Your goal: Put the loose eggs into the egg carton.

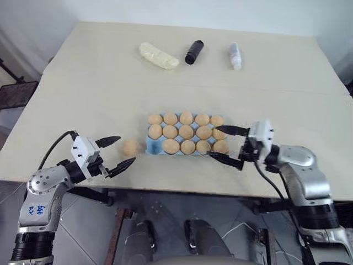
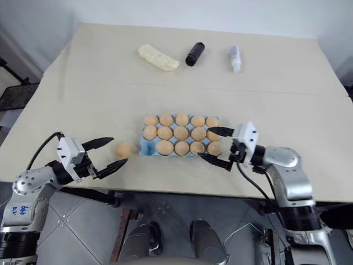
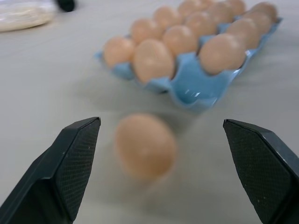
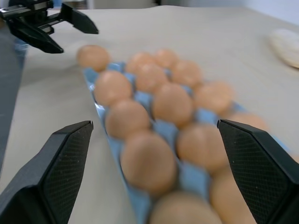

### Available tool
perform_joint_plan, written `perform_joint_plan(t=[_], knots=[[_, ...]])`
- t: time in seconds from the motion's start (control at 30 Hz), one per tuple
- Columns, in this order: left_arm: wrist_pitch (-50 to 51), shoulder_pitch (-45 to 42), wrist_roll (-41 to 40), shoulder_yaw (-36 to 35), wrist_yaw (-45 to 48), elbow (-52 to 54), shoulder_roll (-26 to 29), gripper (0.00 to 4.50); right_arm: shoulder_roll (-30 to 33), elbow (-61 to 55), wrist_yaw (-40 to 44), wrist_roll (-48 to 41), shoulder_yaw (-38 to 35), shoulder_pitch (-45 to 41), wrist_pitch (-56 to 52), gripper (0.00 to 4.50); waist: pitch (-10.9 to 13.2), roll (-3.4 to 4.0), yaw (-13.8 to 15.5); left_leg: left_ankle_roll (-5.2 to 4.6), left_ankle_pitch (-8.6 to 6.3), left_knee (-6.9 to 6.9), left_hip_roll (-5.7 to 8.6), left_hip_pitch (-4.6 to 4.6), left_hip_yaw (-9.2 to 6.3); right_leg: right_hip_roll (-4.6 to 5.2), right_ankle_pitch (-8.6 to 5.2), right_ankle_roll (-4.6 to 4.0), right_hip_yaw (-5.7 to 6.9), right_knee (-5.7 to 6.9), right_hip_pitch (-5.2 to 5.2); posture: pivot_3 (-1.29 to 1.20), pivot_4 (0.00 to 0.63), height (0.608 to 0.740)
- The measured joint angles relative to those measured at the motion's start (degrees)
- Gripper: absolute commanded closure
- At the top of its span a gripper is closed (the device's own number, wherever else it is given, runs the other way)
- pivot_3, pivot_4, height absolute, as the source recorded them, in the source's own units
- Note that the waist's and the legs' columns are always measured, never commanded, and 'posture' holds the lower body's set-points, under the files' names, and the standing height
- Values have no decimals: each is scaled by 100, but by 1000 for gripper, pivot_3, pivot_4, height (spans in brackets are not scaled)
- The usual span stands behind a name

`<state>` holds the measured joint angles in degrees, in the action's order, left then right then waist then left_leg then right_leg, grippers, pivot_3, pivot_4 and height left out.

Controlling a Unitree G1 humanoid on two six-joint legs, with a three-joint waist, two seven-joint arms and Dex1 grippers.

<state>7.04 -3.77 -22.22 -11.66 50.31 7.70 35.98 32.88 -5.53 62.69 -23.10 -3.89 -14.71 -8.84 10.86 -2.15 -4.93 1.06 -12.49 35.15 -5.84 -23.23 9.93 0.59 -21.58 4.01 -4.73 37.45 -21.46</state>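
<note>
Nearest the camera, at the lower left of the left eye view, the left gripper [image 1: 119,152] is hovering with its two black fingers spread wide and holding nothing. Just beside its fingertips, one loose egg [image 1: 130,147] is lying on the table [image 1: 83,94], near the left end of the egg carton [image 1: 151,144] but not touching it. In the left wrist view this egg [image 3: 145,145] is appearing blurred between the fingers [image 3: 70,163], which are standing clear of it on both sides. At the lower right, the right gripper [image 1: 227,144] is sitting at the carton's right end, its fingers also spread apart and gripping nothing; whether the fingertips are touching the carton or the nearest eggs cannot be told. The carton, at the centre of the frame, is showing eggs in most cups; the near left corner cup is looking empty. Along the upper edge are lying a pale yellow lumpy oblong [image 1: 159,56], a black cylinder [image 1: 194,52] and a white bottle [image 1: 235,56].
</note>
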Motion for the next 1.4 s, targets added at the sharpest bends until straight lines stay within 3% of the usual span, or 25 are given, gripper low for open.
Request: perform_joint_plan(t=[0.27, 0.4, 0.7, 0.87, 1.2, 1.4], knots=[[19, -234, 20, 285, 28, 78, -7, 0, 206, -141, 33, -98, -565, 1170, 442, 37, 0, 2, -23, 7, 8, 6, -5, 8, 3, -10, 1, 3, -12, 11, -1, 0, 150, 740], [-42, -235, 59, 288, 25, -8, 3, 0, 182, -141, 34, -109, -561, 1172, 720, 37, 0, 1, -7, 2, 11, 8, 1, 9, 1, -3, 4, 8, -11, 14, 0, 0, 150, 740], [-5, 505, -119, -993, 30, -554, 457, 0, -83, -347, 75, -180, -18, 578, 870, 37, 0, 1, -73, 8, 6, 0, -5, 9, -2, -2, -3, -3, -3, 18, -5, 0, 150, 740], [5, 776, -122, -1145, 197, -803, 559, 0, -123, -367, 147, -221, 206, 430, 869, 37, 1, -2, 8, 23, -15, 0, 1, 6, -3, 10, -4, -5, 3, 13, -4, 0, 150, 740], [359, 30, -172, -361, 228, -651, 304, 0, -124, -421, 89, -218, 358, 434, 871, 37, 0, -3, 18, -4, -5, 1, 1, 6, -6, 5, -3, -6, 6, 16, -2, 0, 150, 740], [131, -661, 310, 213, 104, -1409, 48, 0, -124, -602, -63, -216, 361, 499, 848, 37, 0, -4, 0, 3, 4, 4, -2, 6, 0, -2, -4, -4, -1, 17, -5, 0, 150, 740]])
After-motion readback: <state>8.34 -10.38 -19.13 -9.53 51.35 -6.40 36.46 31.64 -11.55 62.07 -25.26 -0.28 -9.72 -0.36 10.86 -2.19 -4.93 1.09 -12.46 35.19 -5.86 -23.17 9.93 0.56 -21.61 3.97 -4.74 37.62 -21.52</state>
